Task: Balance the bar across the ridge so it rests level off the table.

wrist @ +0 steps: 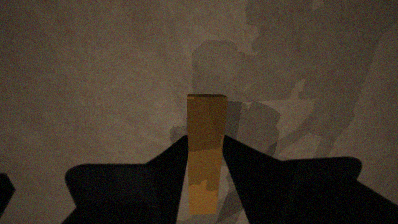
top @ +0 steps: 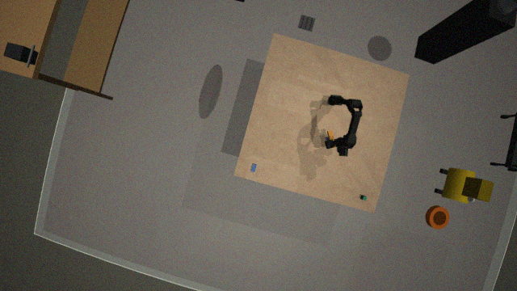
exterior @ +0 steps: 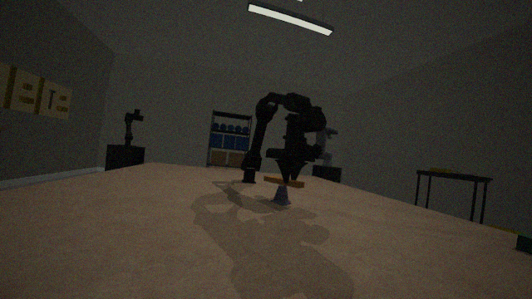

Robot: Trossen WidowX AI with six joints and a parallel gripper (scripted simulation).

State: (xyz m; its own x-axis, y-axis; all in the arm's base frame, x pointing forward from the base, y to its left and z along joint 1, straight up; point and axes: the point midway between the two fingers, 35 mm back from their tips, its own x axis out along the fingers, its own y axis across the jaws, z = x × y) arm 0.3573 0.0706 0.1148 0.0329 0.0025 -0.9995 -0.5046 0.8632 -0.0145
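Note:
The orange bar is held up off the table. My gripper is shut on it, one finger on each long side, with the bar's two ends sticking out. The bluish-purple ridge stands on the table right under the held part of the bar. In the exterior view the bar looks close to level, its right end slightly lower in the picture. It is at or just above the ridge's top; whether they touch cannot be told. The ridge is hard to make out in the wrist view.
A small blue block lies near one corner of the table. A small green block lies near another corner. The arm curves over from its base. Its shadow falls over the table around the ridge.

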